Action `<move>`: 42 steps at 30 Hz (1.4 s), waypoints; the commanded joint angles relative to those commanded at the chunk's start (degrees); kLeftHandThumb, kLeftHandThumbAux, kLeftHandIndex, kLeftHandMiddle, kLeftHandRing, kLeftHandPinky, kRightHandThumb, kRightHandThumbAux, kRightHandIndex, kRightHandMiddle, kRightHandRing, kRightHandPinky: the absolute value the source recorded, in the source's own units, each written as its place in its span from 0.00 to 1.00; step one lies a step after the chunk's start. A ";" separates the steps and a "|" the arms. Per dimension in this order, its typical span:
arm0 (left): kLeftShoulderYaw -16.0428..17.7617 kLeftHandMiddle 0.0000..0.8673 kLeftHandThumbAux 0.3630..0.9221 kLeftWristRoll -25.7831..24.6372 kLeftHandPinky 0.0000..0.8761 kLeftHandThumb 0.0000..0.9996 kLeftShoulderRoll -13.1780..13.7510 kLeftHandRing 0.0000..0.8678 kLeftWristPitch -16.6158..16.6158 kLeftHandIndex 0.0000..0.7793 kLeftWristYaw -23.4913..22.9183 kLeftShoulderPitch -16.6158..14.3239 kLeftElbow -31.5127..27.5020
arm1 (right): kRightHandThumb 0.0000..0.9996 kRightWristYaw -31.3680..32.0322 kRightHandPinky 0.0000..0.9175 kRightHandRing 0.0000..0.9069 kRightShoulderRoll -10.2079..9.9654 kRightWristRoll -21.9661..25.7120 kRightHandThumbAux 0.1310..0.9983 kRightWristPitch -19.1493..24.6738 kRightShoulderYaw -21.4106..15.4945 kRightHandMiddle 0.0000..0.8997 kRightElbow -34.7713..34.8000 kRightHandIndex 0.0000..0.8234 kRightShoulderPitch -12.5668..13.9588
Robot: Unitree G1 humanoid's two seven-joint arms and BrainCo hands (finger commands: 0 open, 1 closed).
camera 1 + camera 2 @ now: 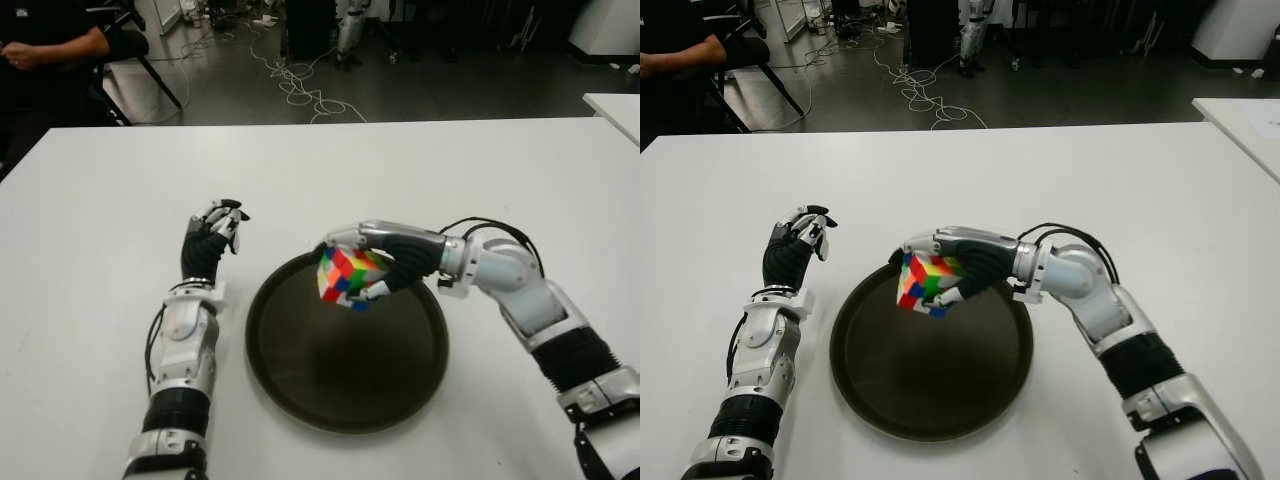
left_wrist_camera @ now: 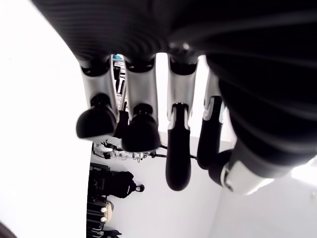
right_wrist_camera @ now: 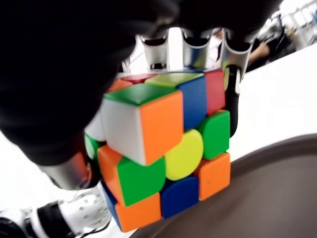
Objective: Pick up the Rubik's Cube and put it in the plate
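Right hand (image 1: 385, 262) fingers clamp opposite faces of the cube (image 1: 345, 277) above the plate (image 1: 400, 390) far rim; light, rigid, slick plastic, likely; left hand (image 1: 212, 240), beside the plate, loosely curled, empty.

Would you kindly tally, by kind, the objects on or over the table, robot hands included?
Rubik's Cube: 1, gripped by the right robot hand over the plate's far rim
Plate: 1, dark and round
Robot hands: 2, the left robot hand empty beside the plate
Total: 4
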State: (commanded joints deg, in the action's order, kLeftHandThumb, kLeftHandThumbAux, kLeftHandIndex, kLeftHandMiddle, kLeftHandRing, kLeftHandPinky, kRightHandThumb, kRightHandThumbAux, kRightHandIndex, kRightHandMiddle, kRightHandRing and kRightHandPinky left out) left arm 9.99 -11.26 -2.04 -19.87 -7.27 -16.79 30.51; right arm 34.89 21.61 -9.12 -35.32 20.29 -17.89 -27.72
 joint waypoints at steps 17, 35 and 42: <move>0.14 0.62 0.53 -0.32 0.92 0.86 0.09 0.91 0.05 0.54 0.08 -0.15 0.31 | 0.00 0.10 0.01 0.00 0.44 -3.66 0.83 3.66 0.78 0.01 -0.71 0.00 -1.07; 0.09 0.61 0.53 -0.40 0.91 0.86 0.23 0.90 -0.90 0.54 -1.15 0.04 0.34 | 0.00 -0.58 0.00 0.00 0.55 -6.65 0.76 4.90 0.50 0.00 -0.88 0.00 -1.31; 0.24 0.61 0.53 -0.72 0.91 0.86 0.04 0.90 -1.10 0.54 -1.38 0.01 0.34 | 0.00 -0.78 0.00 0.00 0.49 -7.10 0.78 5.15 0.51 0.00 -1.45 0.00 -1.55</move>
State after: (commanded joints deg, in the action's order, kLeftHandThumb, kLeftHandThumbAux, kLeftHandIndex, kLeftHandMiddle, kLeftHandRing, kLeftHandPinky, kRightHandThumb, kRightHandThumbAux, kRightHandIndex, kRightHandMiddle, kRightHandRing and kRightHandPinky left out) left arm 10.23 -11.98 -1.99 -20.97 -8.65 -16.78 30.84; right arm 34.12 22.10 -16.22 -30.17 20.81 -19.35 -29.26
